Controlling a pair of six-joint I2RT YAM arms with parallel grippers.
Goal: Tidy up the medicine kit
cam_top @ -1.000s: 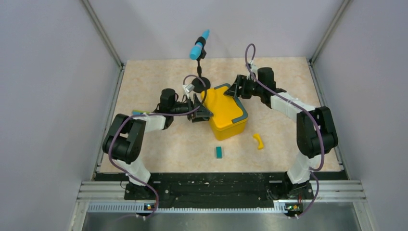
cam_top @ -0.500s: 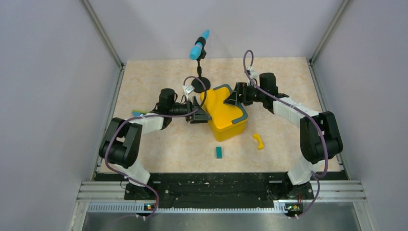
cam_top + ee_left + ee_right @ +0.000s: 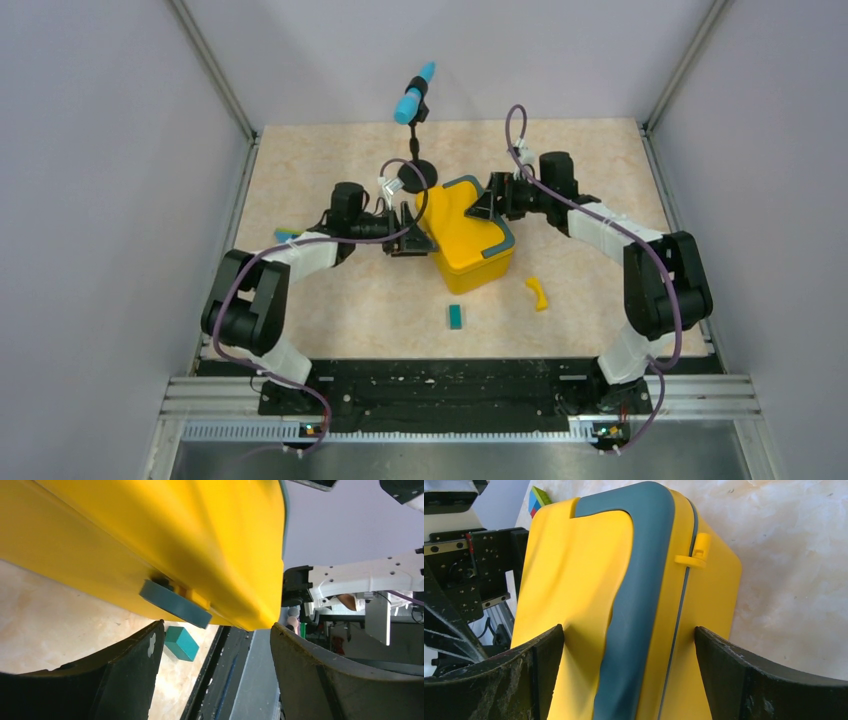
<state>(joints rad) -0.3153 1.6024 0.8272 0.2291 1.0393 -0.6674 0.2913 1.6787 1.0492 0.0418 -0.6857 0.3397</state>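
Yellow, glossy, boxy medicine kit [image 3: 462, 240]

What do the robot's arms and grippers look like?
Both the left arm and right arm alternate chunky black joints with white links. A thin purple cable loops along each. The left gripper and right gripper each have two broad, scuffed black fingers.
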